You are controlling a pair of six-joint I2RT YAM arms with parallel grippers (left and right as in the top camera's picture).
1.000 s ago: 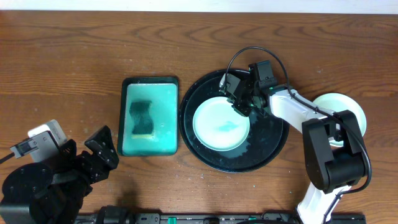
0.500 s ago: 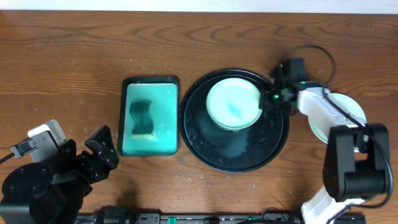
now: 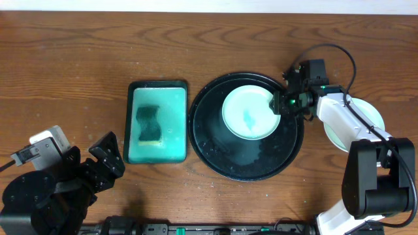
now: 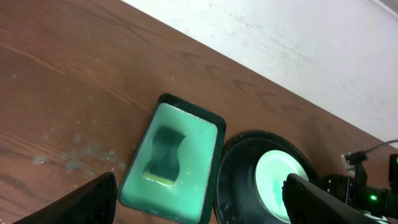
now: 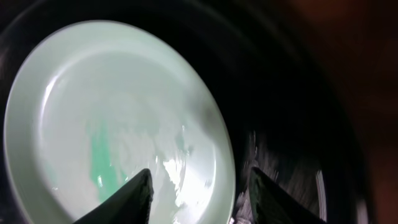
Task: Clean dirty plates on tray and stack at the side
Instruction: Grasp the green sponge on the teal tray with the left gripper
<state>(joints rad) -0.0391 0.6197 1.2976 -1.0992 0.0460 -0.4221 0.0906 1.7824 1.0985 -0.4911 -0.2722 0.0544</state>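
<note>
Plate [image 3: 249, 113] shifted rightward, wooden table [image 3: 65, 59].

Dark brown wooden table [image 3: 78, 59] with wavy grain, filling the overhead view. Behind its far edge, a plain white wall [image 4: 298, 43]. Faint pale specks on the wood near the left. Even, soft lighting.

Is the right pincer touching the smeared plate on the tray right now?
Touching. The right wrist view shows the right pincer with both fingertips straddling the plate rim; overhead, it meets the plate's right edge over the tray.
</note>
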